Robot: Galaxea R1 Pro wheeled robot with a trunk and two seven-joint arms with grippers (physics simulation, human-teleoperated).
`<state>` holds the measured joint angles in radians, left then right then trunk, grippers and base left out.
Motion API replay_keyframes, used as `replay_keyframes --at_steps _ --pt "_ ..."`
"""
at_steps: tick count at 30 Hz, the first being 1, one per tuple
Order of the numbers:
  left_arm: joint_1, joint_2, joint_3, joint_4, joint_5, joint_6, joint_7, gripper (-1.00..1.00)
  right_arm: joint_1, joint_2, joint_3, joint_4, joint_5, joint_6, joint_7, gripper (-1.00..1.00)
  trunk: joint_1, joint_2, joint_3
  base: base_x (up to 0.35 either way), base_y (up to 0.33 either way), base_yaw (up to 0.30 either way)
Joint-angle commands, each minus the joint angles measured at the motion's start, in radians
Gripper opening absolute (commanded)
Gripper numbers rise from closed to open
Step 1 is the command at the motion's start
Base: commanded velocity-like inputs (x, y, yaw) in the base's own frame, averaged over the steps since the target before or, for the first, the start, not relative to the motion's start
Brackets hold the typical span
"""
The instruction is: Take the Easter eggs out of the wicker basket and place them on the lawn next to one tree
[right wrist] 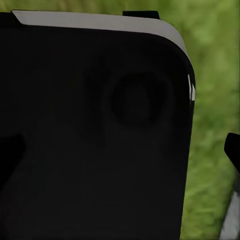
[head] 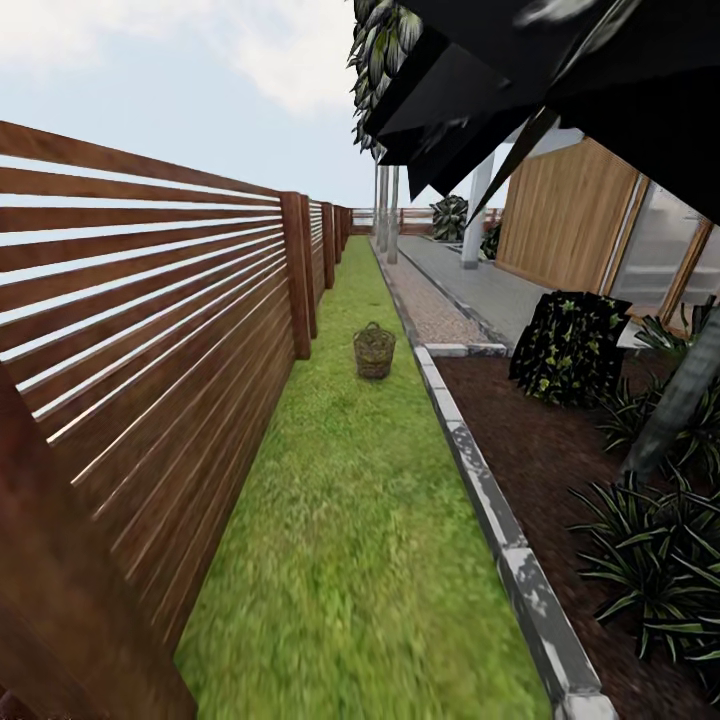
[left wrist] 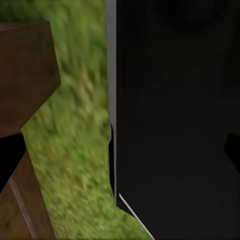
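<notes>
The wicker basket (head: 374, 352) stands upright on the lawn (head: 350, 520), a good way ahead in the head view, roughly midway between the fence and the kerb. From here I cannot make out the Easter eggs inside it. Grey tree trunks (head: 384, 208) rise at the far end of the grass strip. Another mottled tree trunk (head: 682, 398) leans in the mulch bed at the right. My left gripper (left wrist: 120, 155) shows dark fingertips (left wrist: 233, 150) at the picture's edges, wide apart, over grass and my black body panel. My right gripper (right wrist: 120, 150) looks the same, with fingertips (right wrist: 233, 150) spread.
A brown slatted fence (head: 150, 330) runs along the left of the narrow grass strip. A grey stone kerb (head: 490, 500) borders it on the right, with a mulch bed (head: 540, 450), dark shrubs (head: 570, 345) and spiky plants (head: 650, 560) beyond. Farther on lie a pebble strip (head: 430, 305) and paving (head: 500, 290).
</notes>
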<state>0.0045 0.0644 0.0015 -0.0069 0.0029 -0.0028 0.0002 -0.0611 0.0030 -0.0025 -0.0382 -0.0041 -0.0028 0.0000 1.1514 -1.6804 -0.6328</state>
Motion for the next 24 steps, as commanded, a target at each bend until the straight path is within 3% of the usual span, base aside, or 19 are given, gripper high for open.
replay_keyframes --at_steps 1,20,24 --pt "0.0 0.0 0.0 -0.001 0.0 0.0 0.0 1.0 0.0 0.0 0.0 0.0 0.0 0.0 0.0 1.0 0.004 -0.008 -0.004 0.0 0.0 0.0" --pt "0.0 0.0 0.0 -0.001 0.0 0.0 0.0 1.0 0.0 0.0 0.0 0.0 0.0 0.0 0.0 1.0 0.077 -0.141 -0.063 0.0 0.0 0.0" --pt "0.0 0.0 0.0 -0.001 0.0 0.0 0.0 1.0 0.0 0.0 0.001 0.0 0.0 0.0 0.0 1.0 0.077 -0.141 -0.063 0.0 0.0 0.0"
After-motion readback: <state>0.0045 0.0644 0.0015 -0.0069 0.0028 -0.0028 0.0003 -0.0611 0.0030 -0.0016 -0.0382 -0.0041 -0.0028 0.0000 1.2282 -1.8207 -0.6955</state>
